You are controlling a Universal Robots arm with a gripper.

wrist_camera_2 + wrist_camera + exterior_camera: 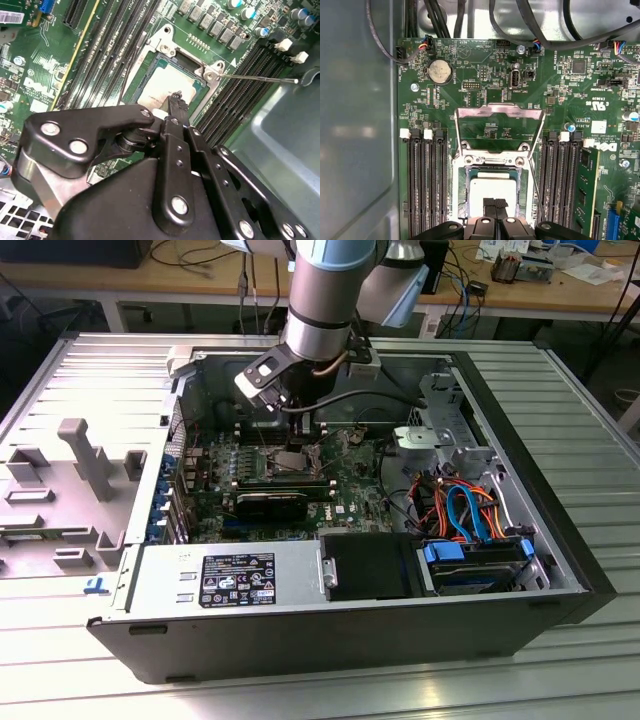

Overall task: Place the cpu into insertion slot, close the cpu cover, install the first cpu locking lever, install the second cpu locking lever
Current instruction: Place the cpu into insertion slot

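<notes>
The cpu [492, 189] [165, 82], a flat silver-grey square, lies seated in the insertion slot [492, 160] [212, 75] on the green board. My gripper [495, 205] [176, 96] is shut, its black fingertips together and resting on or just above the chip's top near one edge. The cpu cover [500, 112], a thin silvery frame with a square window, stands open, hinged back from the socket. A thin wire locking lever [260, 77] [536, 185] sticks out free beside the socket. In the exterior view the arm reaches down into the open computer case over the socket [290, 462].
Long black memory slots [425, 185] [562, 180] flank the socket on both sides. A black heatsink block [270, 505], a power supply [230, 575] and blue and orange drive cables [460, 510] sit nearer the case front. Case walls [357, 125] close in on one side.
</notes>
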